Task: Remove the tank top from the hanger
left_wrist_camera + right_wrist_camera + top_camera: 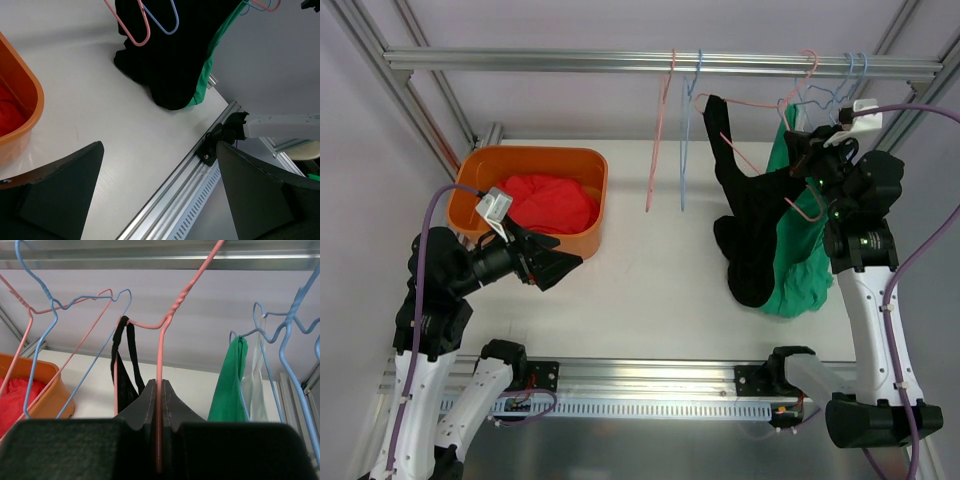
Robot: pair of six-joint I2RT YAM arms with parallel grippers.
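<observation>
**A:** which way's the black fabric tank top [750, 230] sitting?

**B:** it's hanging long-ways straight down. Straps are up top on the pink wire hanger [170, 315], and the bottom end is bunched on the white surface [650, 290], just left of and below the right gripper [159, 387].

**A:** and the grippers?

**B:** the right one's clamped tight on that hanger's wire. The left gripper [160, 150] is spread wide with nothing in it, well apart from the top.

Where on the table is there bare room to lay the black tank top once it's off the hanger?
Bare white tabletop lies between the orange bin and the black tank top, under the two empty hangers. Crowded: the right side, where tank top and green garment hang and the right gripper clamps the pink hanger.
</observation>
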